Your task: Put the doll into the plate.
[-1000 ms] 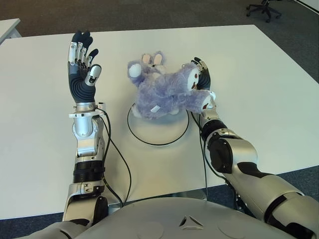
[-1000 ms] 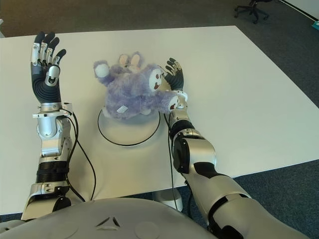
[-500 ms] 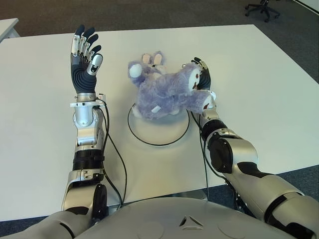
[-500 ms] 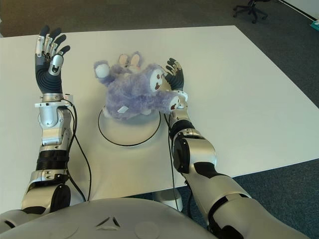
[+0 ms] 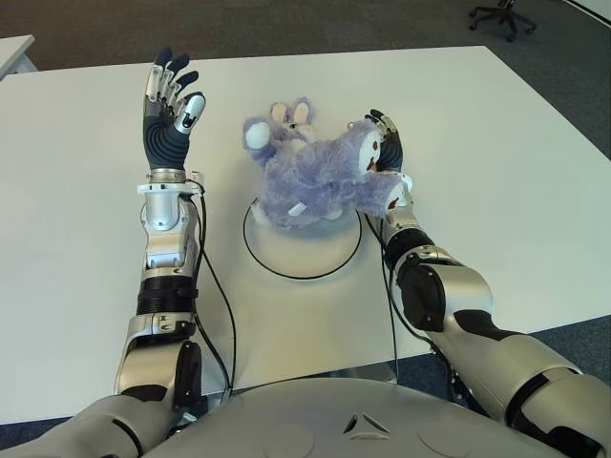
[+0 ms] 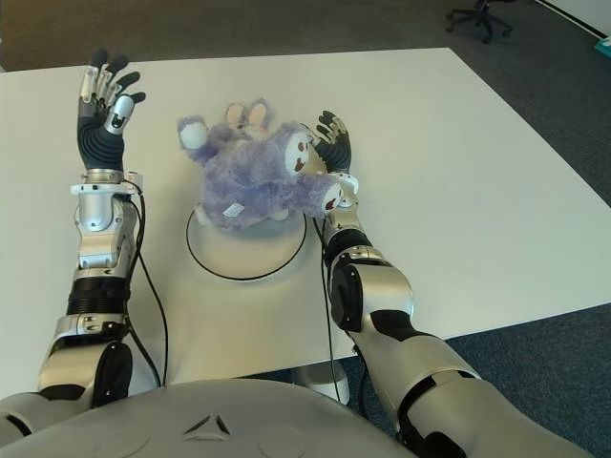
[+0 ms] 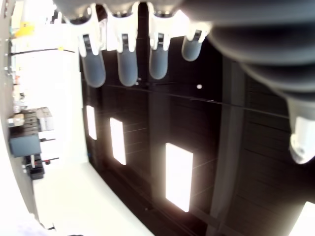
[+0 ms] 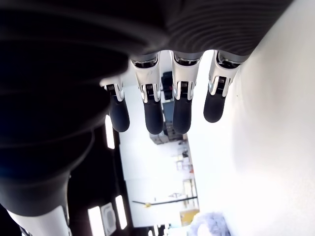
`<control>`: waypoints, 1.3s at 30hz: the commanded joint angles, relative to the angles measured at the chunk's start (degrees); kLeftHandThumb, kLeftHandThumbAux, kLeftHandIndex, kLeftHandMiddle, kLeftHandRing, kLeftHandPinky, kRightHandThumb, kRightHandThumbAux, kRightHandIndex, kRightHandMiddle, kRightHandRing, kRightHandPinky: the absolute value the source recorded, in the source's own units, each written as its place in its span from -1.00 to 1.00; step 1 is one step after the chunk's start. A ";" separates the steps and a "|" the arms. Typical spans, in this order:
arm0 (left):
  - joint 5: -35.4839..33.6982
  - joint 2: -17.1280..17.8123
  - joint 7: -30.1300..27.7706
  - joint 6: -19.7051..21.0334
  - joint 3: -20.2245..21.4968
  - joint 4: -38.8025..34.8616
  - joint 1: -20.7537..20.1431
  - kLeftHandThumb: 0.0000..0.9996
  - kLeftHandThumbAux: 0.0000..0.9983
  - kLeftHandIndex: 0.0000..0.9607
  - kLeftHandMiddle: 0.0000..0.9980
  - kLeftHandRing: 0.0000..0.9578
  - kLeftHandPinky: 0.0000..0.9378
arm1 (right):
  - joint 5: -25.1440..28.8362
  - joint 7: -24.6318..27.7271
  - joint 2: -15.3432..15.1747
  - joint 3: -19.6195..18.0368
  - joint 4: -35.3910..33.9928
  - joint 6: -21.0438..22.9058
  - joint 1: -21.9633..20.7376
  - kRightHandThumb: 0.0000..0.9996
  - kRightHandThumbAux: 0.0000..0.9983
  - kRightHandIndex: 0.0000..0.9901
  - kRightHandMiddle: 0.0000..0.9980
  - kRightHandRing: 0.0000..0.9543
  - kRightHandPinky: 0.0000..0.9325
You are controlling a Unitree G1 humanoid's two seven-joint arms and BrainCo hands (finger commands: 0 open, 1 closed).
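White table [image 5: 496, 143] across most of the head views, dark carpet behind it, an office chair [image 5: 504, 13] at the far right corner and the edge of a second pale table [image 5: 17, 52] at far left. Near the middle of the table a white round plate [image 5: 304, 250] with a thin dark rim. Purple plush doll [image 5: 320, 176] lying across the far edge of that plate — lower body over the rim and onto the plate, head, ears and one white-tipped paw reaching out past it onto the bare table. Small white tag visible on its flank.

Right hand [image 5: 389, 157] just beside the doll on the right, palm toward the fur, fingers straight and spread, nothing grasped; fingertips [image 8: 153, 117] in the right wrist view extended side by side with only the room beyond them, a scrap of purple fur at the frame's edge. Whether the palm actually touches the doll: impossible to tell, the plush covering that side.

Left hand [image 5: 170, 116] raised upright well to the left of the doll and plate, palm facing inward, fingers extended and loosely fanned, thumb out — empty. Same in the left wrist view: four fingers [image 7: 127, 61] straight against a dark ceiling with bright light panels, nothing between them.

Black cables along both forearms, trailing down toward the robot's grey torso at the near edge.
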 commanded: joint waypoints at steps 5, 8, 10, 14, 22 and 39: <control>-0.43 1.18 -0.14 1.20 0.24 4.19 -2.12 -1.00 -0.05 -0.93 -0.65 -0.56 -0.47 | 0.59 -0.52 1.25 -0.58 5.07 4.33 8.05 -0.85 0.48 -0.69 -0.64 -0.66 -0.66; -0.36 1.21 0.17 1.23 0.30 4.61 -2.28 -1.00 -0.05 -0.94 -0.64 -0.56 -0.49 | 0.66 -0.46 1.25 -0.64 5.07 4.33 8.06 -0.84 0.47 -0.69 -0.64 -0.66 -0.66; -0.25 1.23 0.38 1.18 0.33 4.97 -2.41 -1.00 -0.06 -0.95 -0.65 -0.58 -0.55 | 0.74 -0.37 1.24 -0.71 5.06 4.35 8.06 -0.84 0.47 -0.70 -0.65 -0.67 -0.68; -0.24 1.36 0.59 0.80 0.61 6.37 -2.69 -1.00 -0.07 -0.93 -0.64 -0.58 -0.55 | 0.88 -0.17 1.24 -0.83 5.07 4.41 8.11 -0.83 0.47 -0.70 -0.65 -0.68 -0.69; -0.87 1.64 0.35 0.24 1.21 9.27 -3.54 -1.00 -0.09 -0.94 -0.60 -0.54 -0.50 | 0.83 -0.16 1.14 -0.81 5.07 4.39 8.19 -0.85 0.46 -0.69 -0.67 -0.70 -0.73; -2.12 1.03 1.52 0.53 2.44 13.99 -5.00 -1.00 -0.07 -0.91 -0.60 -0.52 -0.44 | 0.86 -0.08 0.91 -0.86 5.04 4.21 8.36 -0.85 0.45 -0.71 -0.65 -0.68 -0.69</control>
